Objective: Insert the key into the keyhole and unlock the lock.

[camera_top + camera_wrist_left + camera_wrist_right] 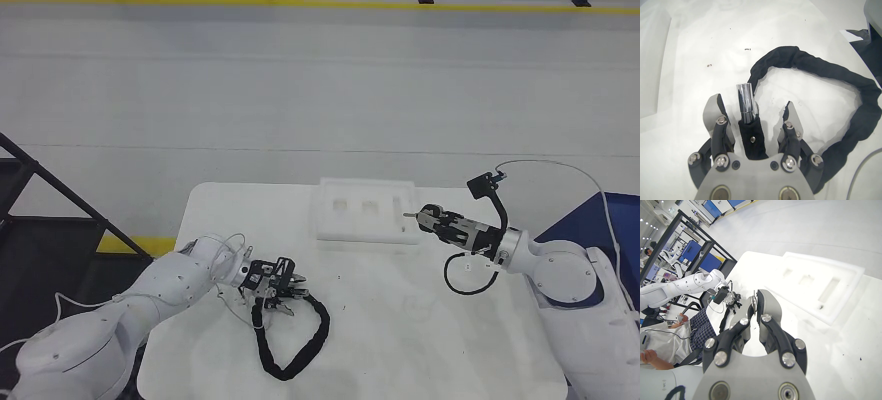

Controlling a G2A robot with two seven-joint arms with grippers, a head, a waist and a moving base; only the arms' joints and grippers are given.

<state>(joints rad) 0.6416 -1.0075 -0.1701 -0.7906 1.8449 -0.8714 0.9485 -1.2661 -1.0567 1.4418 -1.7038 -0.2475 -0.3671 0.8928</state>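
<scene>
The left claw [753,106] is spread, its fingers either side of the lock [745,100] without touching its chrome barrel. The barrel lies on the counter [696,47], well apart from the foam tray [367,210] on the robot's side. From the barrel a black fabric-sleeved chain [829,66] loops away. The right claw [756,302] is pinching the key [754,303], near the tray's end. The barrel looks hard, heavy and slick, so closing across its middle seems best. The chain is floppy and would not steady it. The thin key could twist between the pads.
</scene>
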